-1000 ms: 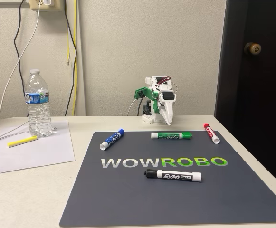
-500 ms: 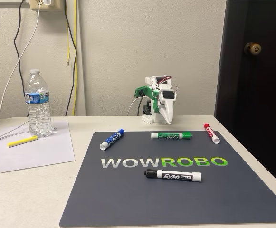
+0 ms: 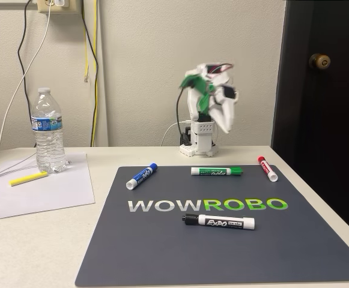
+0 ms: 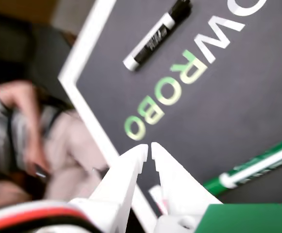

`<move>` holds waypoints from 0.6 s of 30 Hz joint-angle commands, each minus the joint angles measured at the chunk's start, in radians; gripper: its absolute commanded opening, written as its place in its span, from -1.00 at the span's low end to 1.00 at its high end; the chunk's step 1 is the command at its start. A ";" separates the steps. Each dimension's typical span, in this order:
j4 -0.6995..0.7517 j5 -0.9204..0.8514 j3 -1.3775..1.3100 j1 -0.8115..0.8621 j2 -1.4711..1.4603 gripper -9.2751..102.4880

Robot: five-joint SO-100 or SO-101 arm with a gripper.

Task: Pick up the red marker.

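Observation:
The red marker (image 3: 267, 168) lies at the mat's far right edge in the fixed view, red cap pointing away. My gripper (image 3: 226, 127) hangs raised above the arm's base at the back of the table, well above and left of the marker. In the wrist view the white fingers (image 4: 131, 170) meet at the gripper's tip (image 4: 149, 147) with only a sliver between them and nothing held. A small white and red piece (image 4: 157, 198) peeks out between the fingers lower down; it may be the red marker.
On the dark WOWROBO mat (image 3: 162, 246) lie a green marker (image 3: 217, 171), a blue one (image 3: 141, 176) and a black EXPO marker (image 3: 218, 222). A water bottle (image 3: 48, 131), a yellow highlighter (image 3: 28, 178) and paper (image 3: 42, 195) sit left. A blurred person (image 4: 29, 141) shows beyond the table edge.
The arm has risen from its folded pose at the back of the table; the gripper now hangs higher and tilted. The markers have not moved.

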 commanded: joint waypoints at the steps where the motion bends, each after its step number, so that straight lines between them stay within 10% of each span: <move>1: 0.144 -0.160 -0.155 -0.066 -0.092 -0.83; 18: 0.210 -0.210 -0.169 -0.451 -0.331 -0.58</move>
